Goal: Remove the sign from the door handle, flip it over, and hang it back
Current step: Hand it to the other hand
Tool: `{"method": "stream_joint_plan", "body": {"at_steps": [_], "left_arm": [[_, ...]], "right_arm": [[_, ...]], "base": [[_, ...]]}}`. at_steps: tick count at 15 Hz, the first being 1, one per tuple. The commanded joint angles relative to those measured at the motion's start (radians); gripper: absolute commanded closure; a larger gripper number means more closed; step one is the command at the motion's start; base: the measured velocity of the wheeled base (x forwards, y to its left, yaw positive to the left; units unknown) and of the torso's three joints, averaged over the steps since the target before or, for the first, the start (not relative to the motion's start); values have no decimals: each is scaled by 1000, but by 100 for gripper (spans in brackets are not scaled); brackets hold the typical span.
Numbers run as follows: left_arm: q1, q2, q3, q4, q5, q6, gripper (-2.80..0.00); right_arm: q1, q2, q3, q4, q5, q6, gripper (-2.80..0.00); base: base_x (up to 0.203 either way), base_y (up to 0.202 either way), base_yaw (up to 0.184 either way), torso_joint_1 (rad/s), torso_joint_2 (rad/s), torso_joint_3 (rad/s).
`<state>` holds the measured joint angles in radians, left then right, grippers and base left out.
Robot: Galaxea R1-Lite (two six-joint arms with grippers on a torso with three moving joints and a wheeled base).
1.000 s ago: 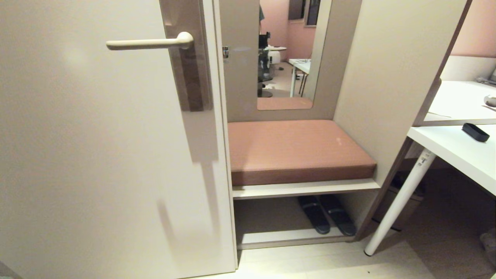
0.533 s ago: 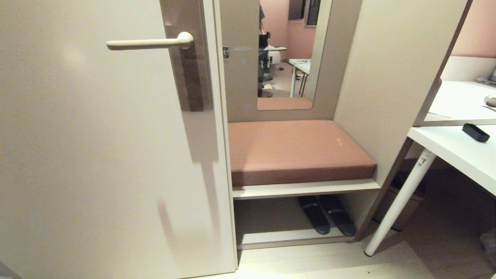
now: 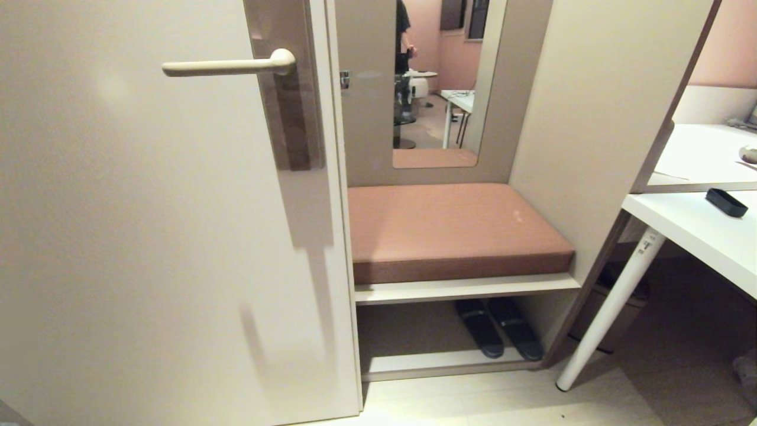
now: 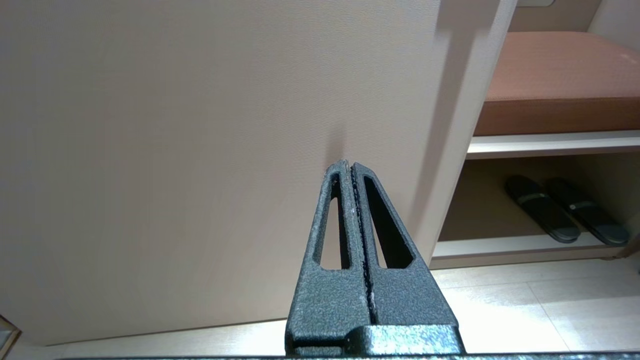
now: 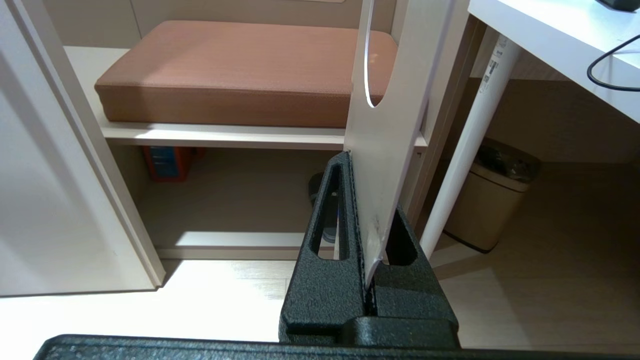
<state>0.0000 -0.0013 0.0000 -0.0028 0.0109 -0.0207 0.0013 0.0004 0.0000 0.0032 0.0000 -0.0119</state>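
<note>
With jaws pinched on the sign (image 5: 387, 140), right gripper (image 5: 367, 220) low, out of the head view; card's long axis upright, hole end uppermost. Door handle (image 3: 227, 66) bare, level, higher and leftward. Left gripper (image 4: 351, 172) closed, empty.

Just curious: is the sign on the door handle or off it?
Off. The door handle is bare; the right gripper pinches the sign.

door handle (image 3: 227, 65) left | bench (image 3: 449, 231) right | slippers (image 3: 500, 334) under bench
</note>
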Motion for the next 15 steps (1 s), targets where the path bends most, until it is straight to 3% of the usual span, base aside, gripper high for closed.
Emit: {"method": "stream_joint_plan", "body": {"at_steps": [1,15], "left_arm": [[0,1,0,0,0,1,0],[0,1,0,0,0,1,0]], "right_arm": [[0,0,0,0,0,0,0],[0,0,-2,4,6,-10,0]], "base": [[0,0,0,0,0,0],[0,0,0,0,0,0]]}}
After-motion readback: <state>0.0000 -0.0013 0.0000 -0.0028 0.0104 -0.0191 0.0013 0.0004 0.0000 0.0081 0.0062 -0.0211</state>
